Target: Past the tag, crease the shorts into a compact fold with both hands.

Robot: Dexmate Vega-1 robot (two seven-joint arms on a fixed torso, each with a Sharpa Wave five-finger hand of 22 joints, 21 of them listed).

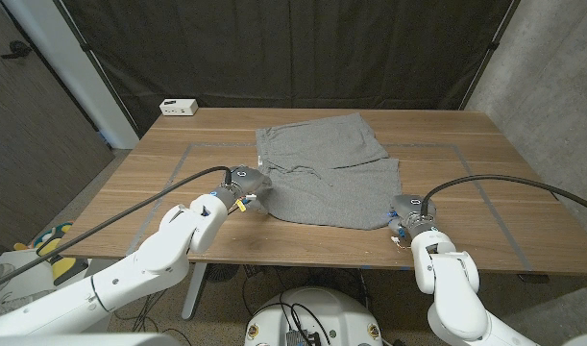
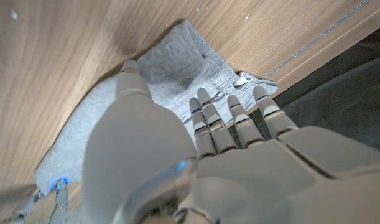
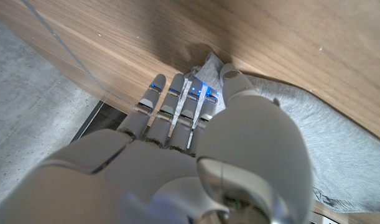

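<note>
The grey shorts [image 1: 324,171] lie spread on the desk [image 1: 130,192]. The left hand [image 1: 243,183] and right hand [image 1: 405,213] are each about to pinch a near corner; both should lift evenly and carry the hem away together.

Left robot hand [image 1: 243,182] and right robot hand [image 1: 405,210] reach forward, fingers extended.

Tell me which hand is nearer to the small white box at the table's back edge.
Left. The left hand is at the shorts' left corner, below the white box; the right hand sits at the opposite near corner.
</note>
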